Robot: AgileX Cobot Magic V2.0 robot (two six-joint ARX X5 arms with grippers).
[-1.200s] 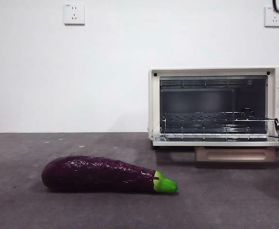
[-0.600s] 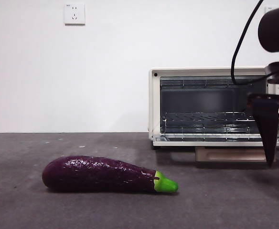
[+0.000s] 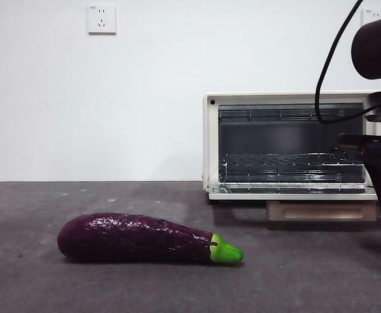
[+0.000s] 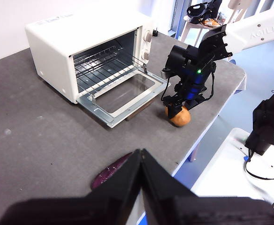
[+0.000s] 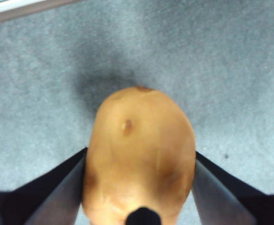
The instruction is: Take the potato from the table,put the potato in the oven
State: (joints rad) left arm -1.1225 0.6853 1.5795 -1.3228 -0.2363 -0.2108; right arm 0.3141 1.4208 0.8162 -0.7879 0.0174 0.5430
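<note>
Our right gripper has dropped lower since a moment ago — jaws now bracketing the smooth orange-brown potato on the grey table, apparently touching — ready to lift toward the cream-white oven.

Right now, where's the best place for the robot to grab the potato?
Around its wide middle, coming down from above. The potato is a rounded lump resting on the table, so its two bulging sides are probably the steadiest spots for the fingers. The right gripper is already there, one jaw on each side, though I can't tell if they're squeezing yet.
</note>
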